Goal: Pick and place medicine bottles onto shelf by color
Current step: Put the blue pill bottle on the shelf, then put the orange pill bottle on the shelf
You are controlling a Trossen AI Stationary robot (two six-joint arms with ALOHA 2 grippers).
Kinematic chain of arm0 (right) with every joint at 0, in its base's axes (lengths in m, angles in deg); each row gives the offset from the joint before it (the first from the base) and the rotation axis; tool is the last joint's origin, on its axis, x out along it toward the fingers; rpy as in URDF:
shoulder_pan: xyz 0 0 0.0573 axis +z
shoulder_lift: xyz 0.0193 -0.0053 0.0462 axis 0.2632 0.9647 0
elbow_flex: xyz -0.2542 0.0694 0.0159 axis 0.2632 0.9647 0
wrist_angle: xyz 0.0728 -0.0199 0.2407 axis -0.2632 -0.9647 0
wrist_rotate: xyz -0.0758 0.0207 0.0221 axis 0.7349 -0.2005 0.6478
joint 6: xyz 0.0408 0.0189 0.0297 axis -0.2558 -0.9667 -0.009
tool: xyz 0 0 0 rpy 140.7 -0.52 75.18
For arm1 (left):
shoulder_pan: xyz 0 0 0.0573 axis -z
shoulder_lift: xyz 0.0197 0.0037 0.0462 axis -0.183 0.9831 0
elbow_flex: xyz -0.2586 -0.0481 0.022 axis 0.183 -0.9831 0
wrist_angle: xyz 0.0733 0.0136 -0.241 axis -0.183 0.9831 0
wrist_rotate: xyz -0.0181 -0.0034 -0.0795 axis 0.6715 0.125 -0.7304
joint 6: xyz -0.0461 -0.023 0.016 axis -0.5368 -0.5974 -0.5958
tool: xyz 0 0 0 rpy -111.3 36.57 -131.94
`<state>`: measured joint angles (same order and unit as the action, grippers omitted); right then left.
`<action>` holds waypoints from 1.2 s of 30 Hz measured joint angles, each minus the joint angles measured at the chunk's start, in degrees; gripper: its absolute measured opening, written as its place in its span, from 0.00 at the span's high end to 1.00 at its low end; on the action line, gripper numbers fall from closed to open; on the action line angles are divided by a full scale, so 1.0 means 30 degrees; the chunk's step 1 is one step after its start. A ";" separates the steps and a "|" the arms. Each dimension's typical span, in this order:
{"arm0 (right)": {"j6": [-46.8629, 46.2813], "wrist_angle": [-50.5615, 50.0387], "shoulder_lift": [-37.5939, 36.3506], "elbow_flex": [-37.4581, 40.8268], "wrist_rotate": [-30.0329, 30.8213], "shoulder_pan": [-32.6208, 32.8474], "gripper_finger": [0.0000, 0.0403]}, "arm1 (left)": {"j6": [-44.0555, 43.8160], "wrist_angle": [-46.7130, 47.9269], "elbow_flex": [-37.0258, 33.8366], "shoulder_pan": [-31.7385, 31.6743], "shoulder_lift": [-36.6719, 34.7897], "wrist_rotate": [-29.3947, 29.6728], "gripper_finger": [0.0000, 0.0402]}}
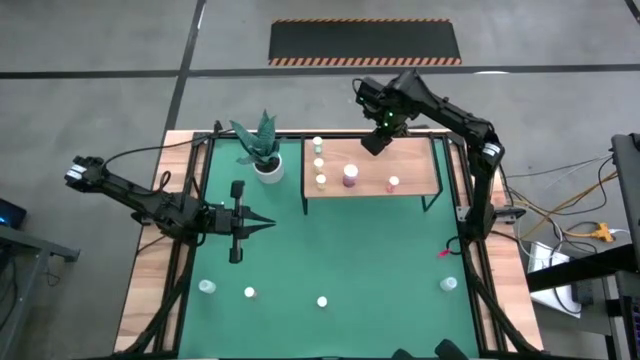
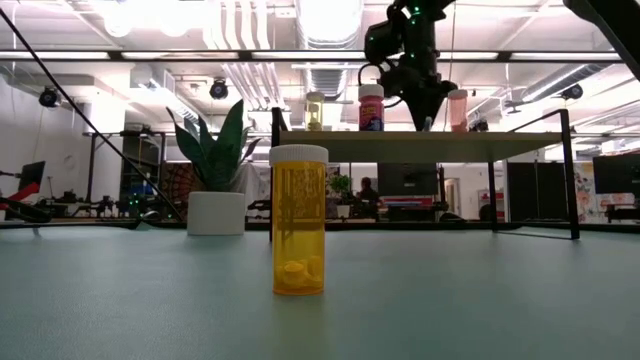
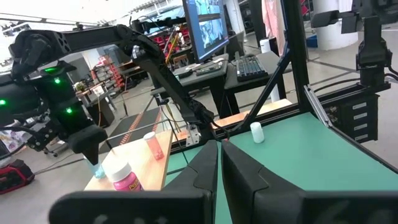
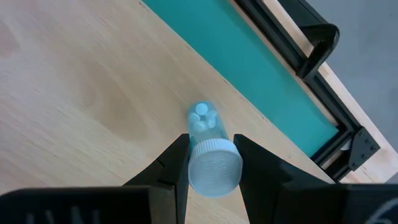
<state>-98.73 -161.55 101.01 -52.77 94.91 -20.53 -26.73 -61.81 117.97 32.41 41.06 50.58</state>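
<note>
One teal bottle (image 4: 210,149), small and white-capped, sits between the fingers of the right gripper (image 4: 211,163), which close on it at the cap and hold it over the shelf (image 4: 93,93), near its far edge. A few pale tablets show through its clear body; otherwise it looks nearly empty, so it is probably very light. The plastic looks stiff and smooth; a hold at the cap seems sound, though such a smooth cap could slip or tilt if squeezed off-centre.

Five other bottles already stand on the shelf board (image 1: 405,160): two yellowish ones (image 1: 319,163) and a green one in a line at one end, a larger magenta one (image 1: 349,176) near the middle, and a pinkish-orange one (image 1: 393,183) beside it. Four bottles remain on the green mat (image 1: 340,250), well apart; the yellow one (image 2: 298,220) nearest the low camera holds a few tablets at its bottom. A potted plant (image 1: 262,148) stands beside the shelf.

The left gripper (image 1: 268,223) waits high over the mat, fingers shut and empty.
</note>
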 joint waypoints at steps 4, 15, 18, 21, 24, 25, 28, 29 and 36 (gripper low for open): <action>0.0030 0.0000 -0.0029 0.0288 0.0004 -0.0002 0.75 | 0.0000 0.0000 0.0000 0.0000 0.0000 -0.0003 0.99; 0.0131 -0.0018 -0.0029 0.0254 0.0015 -0.0002 0.60 | -0.0007 0.0000 0.0000 0.0000 0.0000 0.0001 0.99; 0.0129 -0.0009 -0.0034 0.0040 0.0009 -0.0002 0.60 | -0.0007 0.0000 0.0000 0.0002 0.0000 0.0001 0.99; 0.0124 -0.0016 -0.0029 -0.0302 0.0007 0.0002 0.59 | -0.0007 0.0000 0.0000 0.0000 -0.0002 0.0001 0.99; 0.0123 -0.0004 -0.0036 -0.0784 0.0007 0.0006 0.59 | -0.0007 0.0000 0.0000 0.0000 0.0000 0.0001 0.99; 0.0113 -0.0011 -0.0036 -0.0976 0.0006 0.0006 0.59 | -0.0007 0.0000 0.0000 0.0000 0.0000 0.0001 0.99; -0.0329 0.0003 -0.0063 -0.1637 0.0007 0.0083 0.59 | -0.0007 0.0000 0.0000 0.0000 0.0000 0.0001 0.99; -0.0441 0.0039 -0.0149 -0.1798 0.0012 0.0181 0.59 | -0.0007 0.0000 0.0000 0.0005 0.0000 0.0001 0.99; -0.1036 0.0242 -0.1807 -0.1574 0.0169 0.3036 0.59 | -0.0086 -0.0007 0.0000 0.0000 0.0000 0.0001 0.99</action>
<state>-101.83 -160.82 95.59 -57.49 95.41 -11.42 -26.99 -61.83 117.97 32.41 41.06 50.58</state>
